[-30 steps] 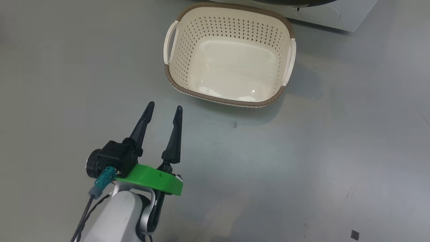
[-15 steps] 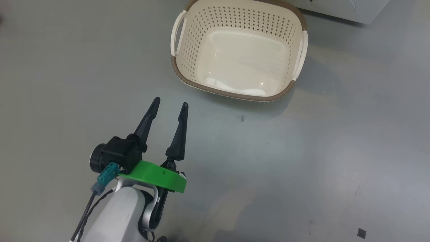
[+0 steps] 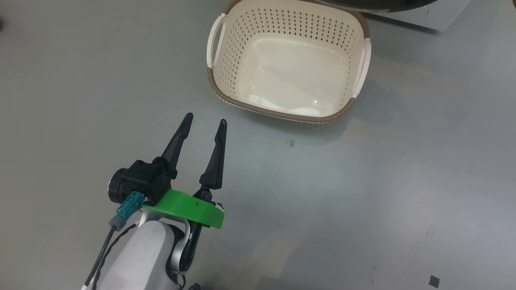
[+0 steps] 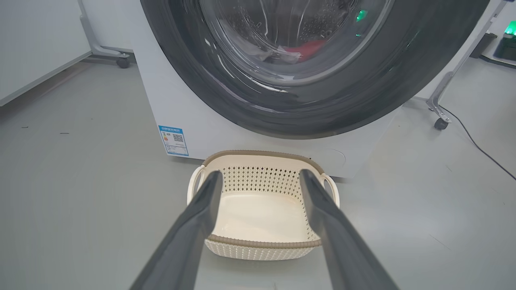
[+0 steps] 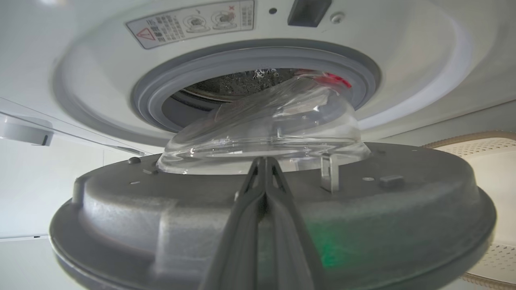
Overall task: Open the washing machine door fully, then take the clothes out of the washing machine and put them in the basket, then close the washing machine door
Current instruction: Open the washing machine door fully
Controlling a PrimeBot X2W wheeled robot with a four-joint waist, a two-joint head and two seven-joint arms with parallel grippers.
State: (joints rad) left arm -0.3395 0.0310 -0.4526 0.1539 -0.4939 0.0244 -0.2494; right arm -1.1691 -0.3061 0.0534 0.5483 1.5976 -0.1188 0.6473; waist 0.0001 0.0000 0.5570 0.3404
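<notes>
Bright, even light is filling every view. In the head view the basket [image 3: 282,114] is casting a soft shadow toward four o'clock on the floor [image 3: 403,181]. In the left wrist view reflections are streaking the door [image 4: 193,80] glass, a green glint is glowing at one o'clock, and the left gripper [image 4: 260,174] is looking soft. In the right wrist view edges are bowing, the right gripper [image 5: 264,161] is blurring, and a green sheen is lying at five o'clock.

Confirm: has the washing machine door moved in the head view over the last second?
Yes. The washing machine door has swung further out over the washing machine's white front, toward the basket. The camera shifted too.
</notes>
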